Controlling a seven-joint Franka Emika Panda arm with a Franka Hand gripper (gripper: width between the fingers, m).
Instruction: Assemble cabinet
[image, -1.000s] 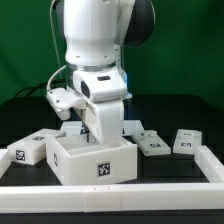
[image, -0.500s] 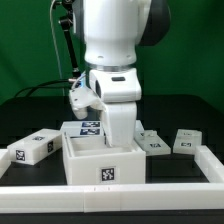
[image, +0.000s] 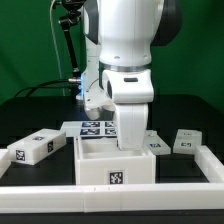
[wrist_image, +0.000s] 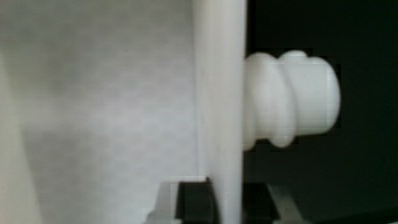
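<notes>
Watching from my remote console: a loose tagged block lies at nine o'clock of the cabinet, which stands open-topped at the middle of the dark worktop. My arm's jaws are clamped on its twelve-o'clock wall. Another tagged block rests farther out toward three o'clock.

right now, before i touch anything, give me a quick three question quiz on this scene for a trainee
1. True or false: the hand hangs open, clear of the cabinet.
2. In the exterior view, the marker board lies: A) in front of the cabinet, B) behind it, C) on top of it.
3. Fill in: the lone tagged block lies on the exterior view's ____ of the cabinet.

Key: 1 false, its fingers close on a cabinet wall; 2 B; 3 left.
</notes>
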